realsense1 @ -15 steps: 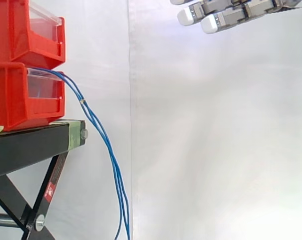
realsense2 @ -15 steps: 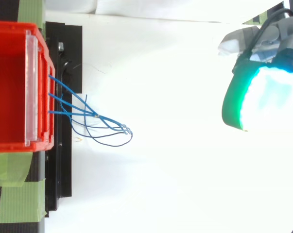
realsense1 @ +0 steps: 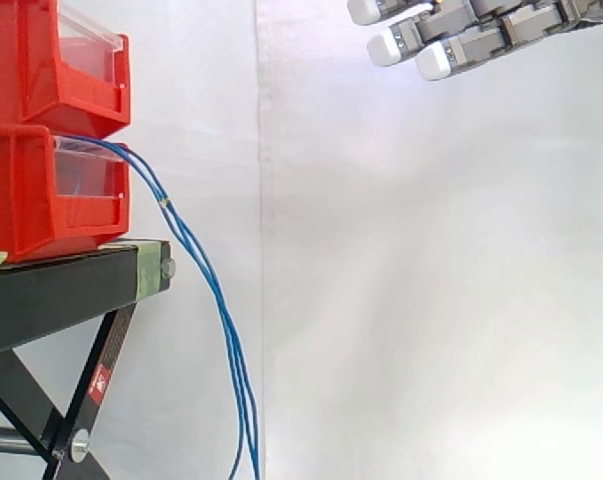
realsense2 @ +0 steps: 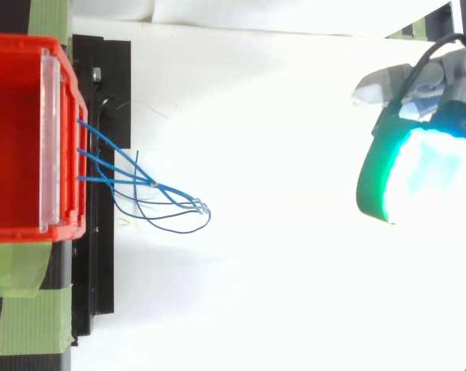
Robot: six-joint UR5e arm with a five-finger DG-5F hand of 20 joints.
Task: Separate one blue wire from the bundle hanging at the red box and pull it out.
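**Desk:** Entry one, the hand?

**Operator:** Hand (realsense1: 491,42), logged from my side camera: high up, fingers stretched straight and held close together, white pads (realsense1: 433,62) leading. I record it as released, with nothing in it. On my top camera I see its green glow (realsense2: 369,166).

**Desk:** Nearest item ahead of it?

**Operator:** Blue wire bundle (realsense1: 195,252): several thin strands, well apart from the hand, out ahead of the fingertips and far lower. I see them leave the front of the lower red bin (realsense1: 31,190), arch over its clear front panel (realsense1: 86,180) and hang down together, out toward the hand's side, past the stand's edge. A small pale tie (realsense1: 164,203) gathers them just under the bin's lip. From above I see them (realsense2: 113,166) come out at three spots along the bin front and meet at that tie.

**Desk:** Beyond the wires?

**Operator:** Upper red bin (realsense1: 51,60), stacked on the lower one, about level with the hand and farther from it than the bundle. Black stand (realsense1: 61,290) beneath both, far below the hand, with a bolt (realsense1: 168,267) at its front corner. Green tape (realsense2: 20,270) on the stand top beside the bin. White curtain (realsense1: 431,300) behind everything.
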